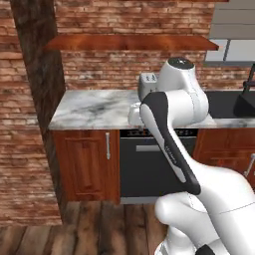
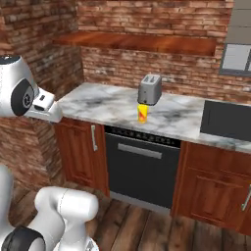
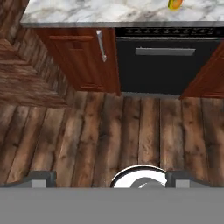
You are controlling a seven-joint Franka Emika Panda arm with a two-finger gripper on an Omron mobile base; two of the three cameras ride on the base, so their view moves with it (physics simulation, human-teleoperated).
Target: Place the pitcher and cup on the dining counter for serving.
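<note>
**Brick kitchen, marble counter, plank floor**

Red brick walls (image 2: 147,19) close the room at 12 o'clock and 9 o'clock. A wooden shelf (image 1: 129,42) runs along the back wall above a marble counter (image 1: 94,109) on red-brown cabinets (image 1: 84,159). A black dishwasher (image 2: 139,166) sits under the counter, with 1 cabinet door at its 9 o'clock and more at 3 o'clock. A grey toaster (image 2: 149,89) stands on the counter by the wall. A dark sink (image 2: 226,120) lies at 3 o'clock, a grey window (image 1: 234,35) above it. Dark wooden planks cover the floor (image 3: 109,131).
</note>
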